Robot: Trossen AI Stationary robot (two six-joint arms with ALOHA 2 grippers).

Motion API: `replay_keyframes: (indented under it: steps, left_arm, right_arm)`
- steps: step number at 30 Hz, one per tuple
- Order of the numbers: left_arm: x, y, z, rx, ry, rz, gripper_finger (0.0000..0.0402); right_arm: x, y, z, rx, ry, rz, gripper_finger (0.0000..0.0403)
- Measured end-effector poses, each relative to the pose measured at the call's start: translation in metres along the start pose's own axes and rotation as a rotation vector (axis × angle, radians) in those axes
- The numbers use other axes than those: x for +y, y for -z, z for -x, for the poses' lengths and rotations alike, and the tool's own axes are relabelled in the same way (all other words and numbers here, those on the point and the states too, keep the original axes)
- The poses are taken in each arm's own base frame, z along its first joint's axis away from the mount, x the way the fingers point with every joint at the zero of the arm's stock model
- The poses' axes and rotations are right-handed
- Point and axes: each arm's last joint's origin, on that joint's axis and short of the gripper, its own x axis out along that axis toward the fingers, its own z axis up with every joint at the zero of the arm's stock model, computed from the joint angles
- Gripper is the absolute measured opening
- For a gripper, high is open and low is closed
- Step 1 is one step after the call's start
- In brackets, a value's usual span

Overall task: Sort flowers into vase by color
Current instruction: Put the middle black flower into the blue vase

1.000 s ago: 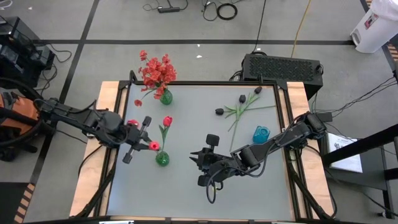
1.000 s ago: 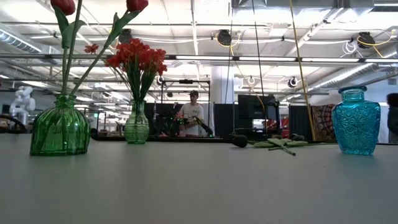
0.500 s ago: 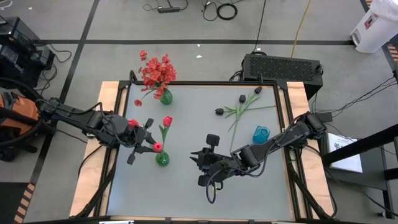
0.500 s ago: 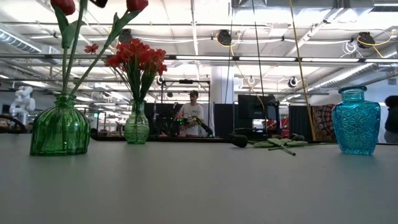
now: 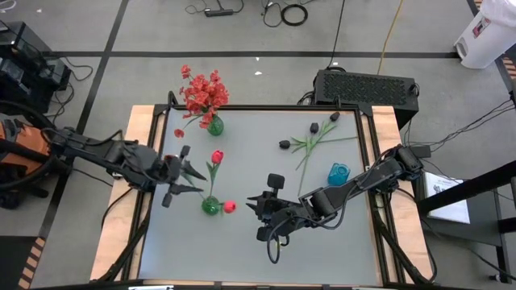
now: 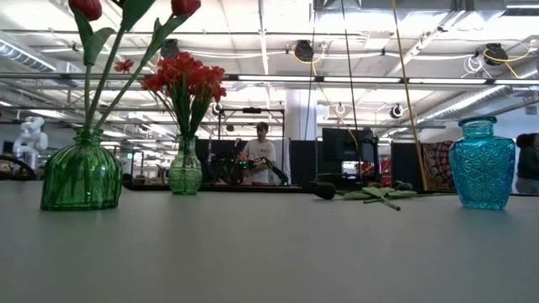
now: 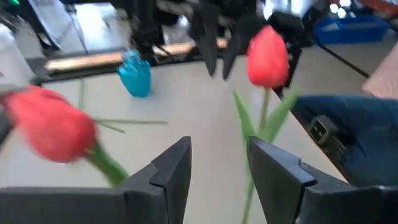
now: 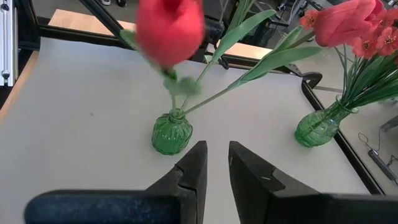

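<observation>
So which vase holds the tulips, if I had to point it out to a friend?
Start at the grey table. Three vases stand on it: the tulip vase is the squat green one nearest the left claw. The other green vase holds a bushy red spray; the blue vase is empty.

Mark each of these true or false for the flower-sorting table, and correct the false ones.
1. The blue vase holds a flower. False: it stands empty.
2. The black-bloomed flowers lie flat on the table. True.
3. The left gripper has its fingers closed on a tulip stem. False: the fingers are apart, with nothing between them.
4. The red sprays stand in a green vase at the table's far side. True.
5. The right gripper carries a flower. False: it holds nothing.
</observation>
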Motion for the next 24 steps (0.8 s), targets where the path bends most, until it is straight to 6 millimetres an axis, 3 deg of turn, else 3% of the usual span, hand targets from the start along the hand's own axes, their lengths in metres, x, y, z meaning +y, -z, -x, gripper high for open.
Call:
replay_keyframes:
  steps: [11,18,24]
  left_arm:
    - [0.005,-0.018,0.033,-0.253,-0.144,-0.081,0.0163]
    - [0.015,-0.026,0.033,-0.271,-0.455,-0.195,0.0164]
    - [0.029,-0.027,0.03,-0.244,-0.611,-0.17,0.0164]
  right_arm:
    - [0.0,0.0,0.0,0.004,0.001,0.003,0.0059]
    - [0.0,0.003,0.0,0.026,0.004,0.013,0.0059]
    - [-0.002,0.005,0.0,0.041,0.039,0.01,0.0059]
